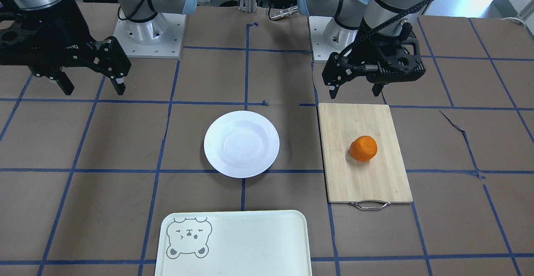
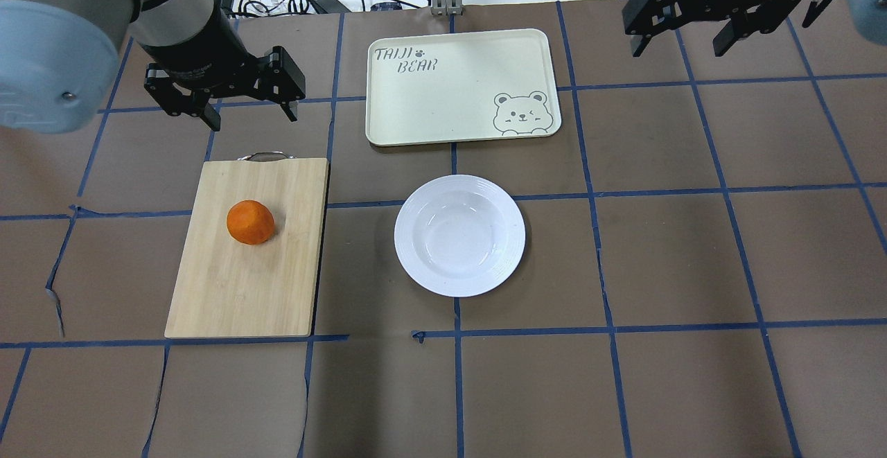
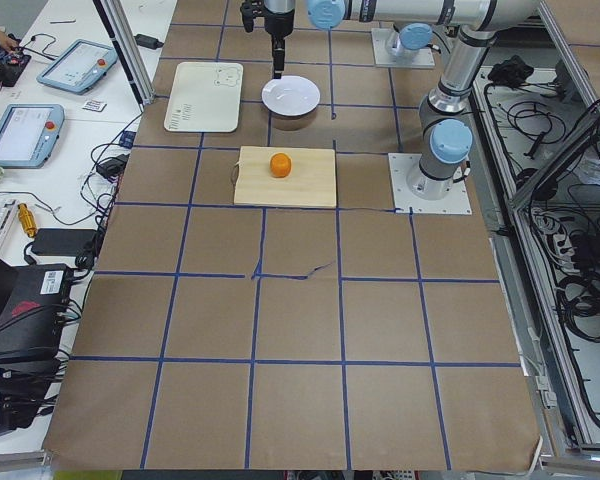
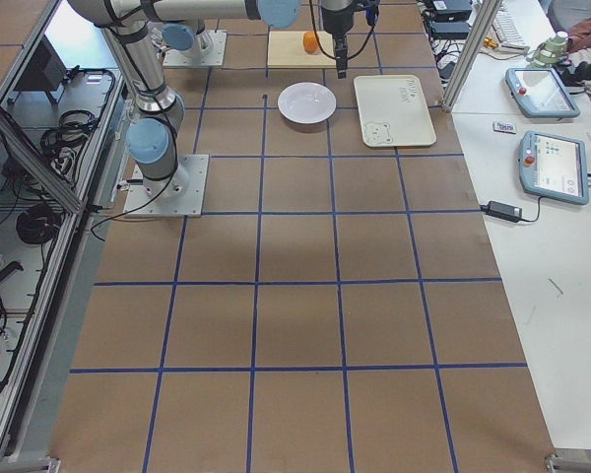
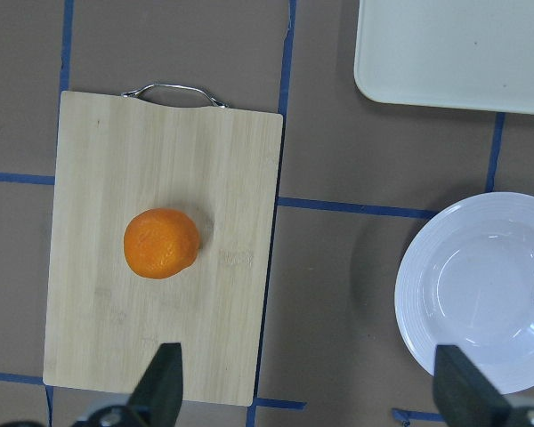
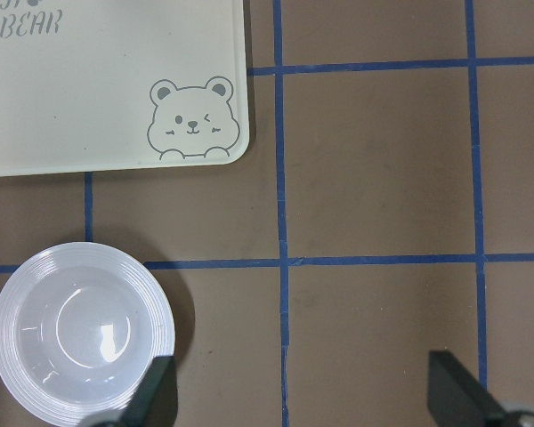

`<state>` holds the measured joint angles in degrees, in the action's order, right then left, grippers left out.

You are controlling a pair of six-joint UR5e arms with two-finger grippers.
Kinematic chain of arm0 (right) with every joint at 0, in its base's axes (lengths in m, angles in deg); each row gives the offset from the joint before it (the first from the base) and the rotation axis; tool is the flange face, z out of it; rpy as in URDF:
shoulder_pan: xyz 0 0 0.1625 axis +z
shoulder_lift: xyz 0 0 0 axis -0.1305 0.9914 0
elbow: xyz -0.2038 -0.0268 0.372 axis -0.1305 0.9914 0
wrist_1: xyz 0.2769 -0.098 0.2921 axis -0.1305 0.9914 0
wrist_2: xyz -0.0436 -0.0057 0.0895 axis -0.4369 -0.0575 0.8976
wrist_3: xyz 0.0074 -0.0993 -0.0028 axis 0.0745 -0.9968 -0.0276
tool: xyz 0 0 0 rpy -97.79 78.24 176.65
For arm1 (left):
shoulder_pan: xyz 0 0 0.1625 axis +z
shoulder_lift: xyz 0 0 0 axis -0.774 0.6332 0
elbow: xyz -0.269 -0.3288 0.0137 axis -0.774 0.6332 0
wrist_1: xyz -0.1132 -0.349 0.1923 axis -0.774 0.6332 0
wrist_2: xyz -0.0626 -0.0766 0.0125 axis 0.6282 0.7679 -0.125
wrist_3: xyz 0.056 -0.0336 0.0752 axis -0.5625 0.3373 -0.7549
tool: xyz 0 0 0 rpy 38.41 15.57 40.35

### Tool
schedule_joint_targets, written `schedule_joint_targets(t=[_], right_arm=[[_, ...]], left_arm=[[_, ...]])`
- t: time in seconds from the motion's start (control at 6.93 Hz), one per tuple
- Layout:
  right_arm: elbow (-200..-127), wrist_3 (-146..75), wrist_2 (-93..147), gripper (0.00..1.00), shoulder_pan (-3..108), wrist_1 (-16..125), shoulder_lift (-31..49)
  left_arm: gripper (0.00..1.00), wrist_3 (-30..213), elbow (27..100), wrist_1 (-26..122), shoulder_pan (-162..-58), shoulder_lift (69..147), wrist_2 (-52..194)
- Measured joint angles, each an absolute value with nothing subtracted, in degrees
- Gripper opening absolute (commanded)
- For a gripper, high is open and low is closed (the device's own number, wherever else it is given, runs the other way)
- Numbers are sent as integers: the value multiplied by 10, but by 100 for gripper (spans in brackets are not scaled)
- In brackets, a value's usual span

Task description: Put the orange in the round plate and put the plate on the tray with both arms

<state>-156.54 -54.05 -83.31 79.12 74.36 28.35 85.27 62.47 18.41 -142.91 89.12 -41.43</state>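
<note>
The orange [image 1: 363, 148] [image 2: 250, 222] [image 5: 161, 243] lies on a bamboo cutting board [image 1: 363, 180] [image 2: 235, 285]. An empty white round plate [image 1: 241, 144] [image 2: 459, 235] [image 6: 82, 334] sits on the table beside the board. Beyond the plate, on the side away from the robot, lies the cream tray [image 1: 242, 242] [image 2: 450, 91] with a bear drawing, nothing on it. My left gripper [image 1: 355, 93] [image 2: 251, 117] [image 5: 311, 391] hangs open above the board's side nearest the plate. Off to the other side, my right gripper [image 1: 94, 90] [image 2: 678, 46] [image 6: 307, 396] is open too, above bare table. Neither holds anything.
The board has a metal handle [image 1: 370, 204] on the end away from the robot. Brown paper with blue tape lines covers the table. Both arm bases [image 1: 148, 34] stand at the robot's edge; cables and tablets lie beyond the table's far side.
</note>
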Motion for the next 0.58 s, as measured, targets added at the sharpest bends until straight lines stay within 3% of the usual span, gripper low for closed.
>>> schedule_joint_targets(t=[0.58], right_arm=[[-1575,-494,-841,100,825,751,282]], left_arm=[[100,853,625,184,-1429,891,-415]])
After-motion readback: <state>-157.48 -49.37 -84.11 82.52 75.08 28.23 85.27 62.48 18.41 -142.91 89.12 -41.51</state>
